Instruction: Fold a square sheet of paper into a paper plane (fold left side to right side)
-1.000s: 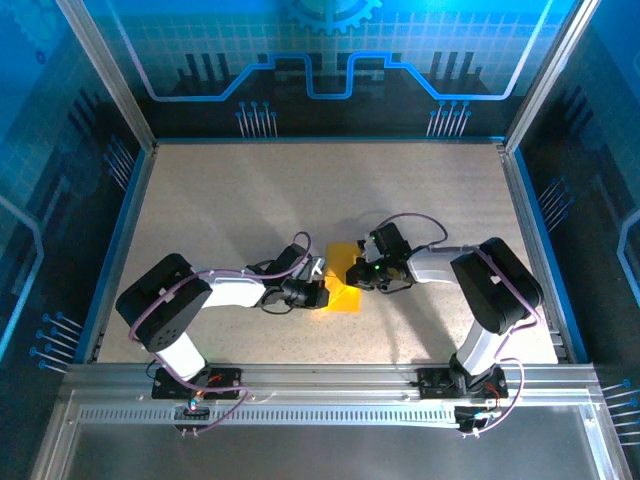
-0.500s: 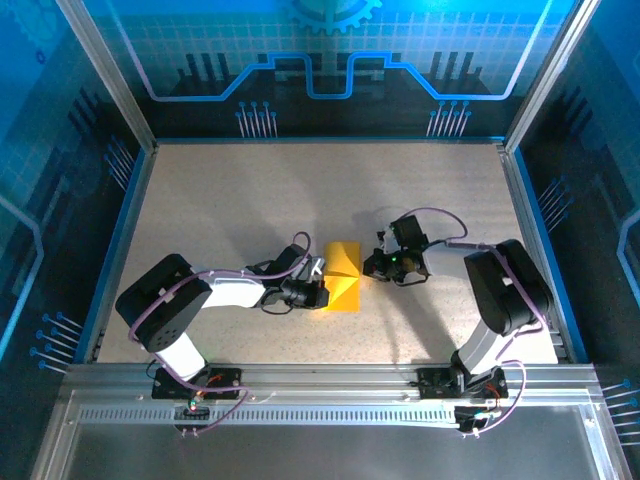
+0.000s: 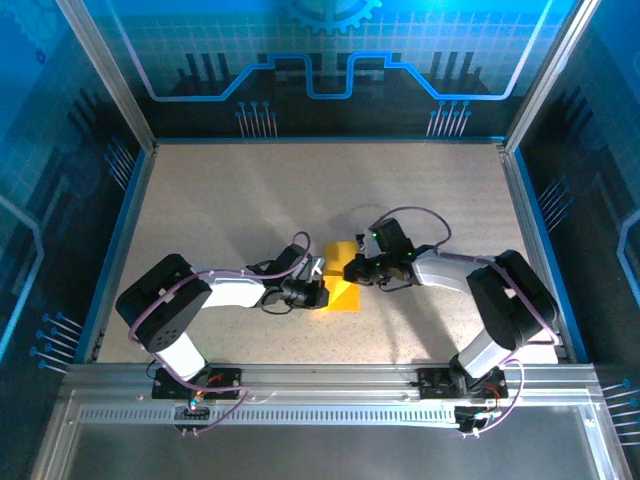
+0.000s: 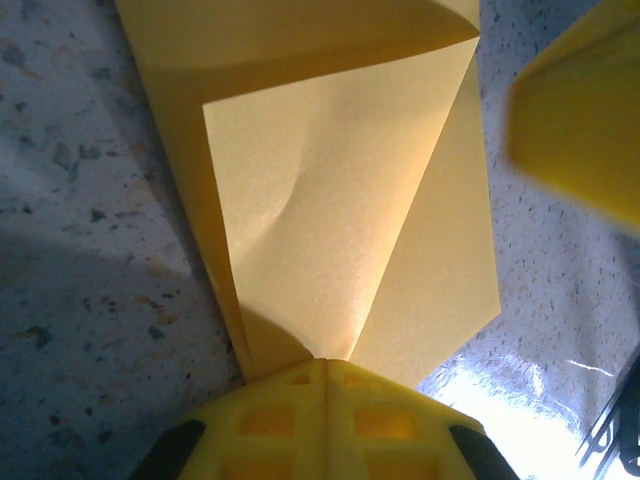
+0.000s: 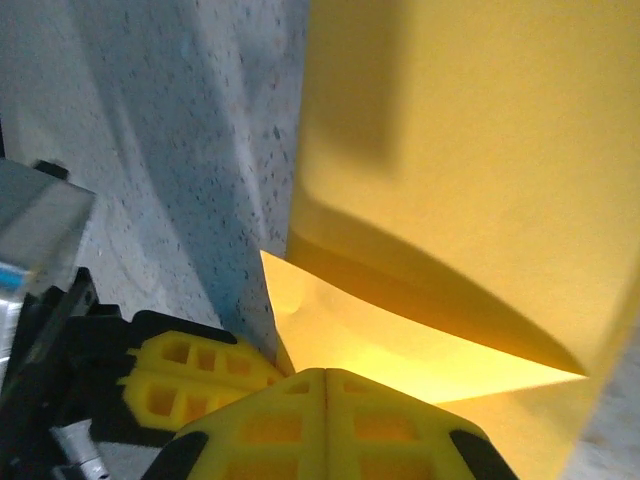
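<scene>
Lying at the middle of the table [image 3: 230,200], the paper [image 3: 345,297] is being held down from both sides, its long axis running near to far. The left gripper [image 3: 318,293], jaws shut, is being pressed on the left edge; the right gripper [image 3: 350,270], also shut, on the right. The right arm is being judged the nearer for the fold.

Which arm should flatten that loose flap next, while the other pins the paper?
Probably the right. The right gripper, shut, sits at the raised flap on the square sheet of paper; the left gripper, shut, rests on the sheet's left edge and looks better kept as the anchor.
</scene>
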Robot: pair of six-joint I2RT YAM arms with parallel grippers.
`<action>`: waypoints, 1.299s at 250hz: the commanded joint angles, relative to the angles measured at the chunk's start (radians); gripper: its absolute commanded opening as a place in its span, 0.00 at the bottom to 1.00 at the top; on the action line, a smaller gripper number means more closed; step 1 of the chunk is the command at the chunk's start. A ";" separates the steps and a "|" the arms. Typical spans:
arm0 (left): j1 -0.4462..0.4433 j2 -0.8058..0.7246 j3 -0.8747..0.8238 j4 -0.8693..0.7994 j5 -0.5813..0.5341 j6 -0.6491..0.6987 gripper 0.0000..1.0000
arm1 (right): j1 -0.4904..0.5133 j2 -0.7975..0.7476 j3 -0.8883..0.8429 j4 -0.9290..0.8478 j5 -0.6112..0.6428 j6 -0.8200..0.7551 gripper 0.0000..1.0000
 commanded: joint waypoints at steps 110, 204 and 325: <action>-0.006 -0.059 0.046 -0.189 -0.030 0.014 0.00 | -0.022 0.110 0.007 -0.055 0.069 0.001 0.00; -0.009 -0.005 0.115 -0.116 0.045 0.021 0.00 | -0.019 0.115 -0.001 -0.032 0.050 0.012 0.00; -0.020 0.106 0.186 -0.110 0.025 0.050 0.00 | -0.011 0.132 0.013 -0.046 0.049 0.008 0.00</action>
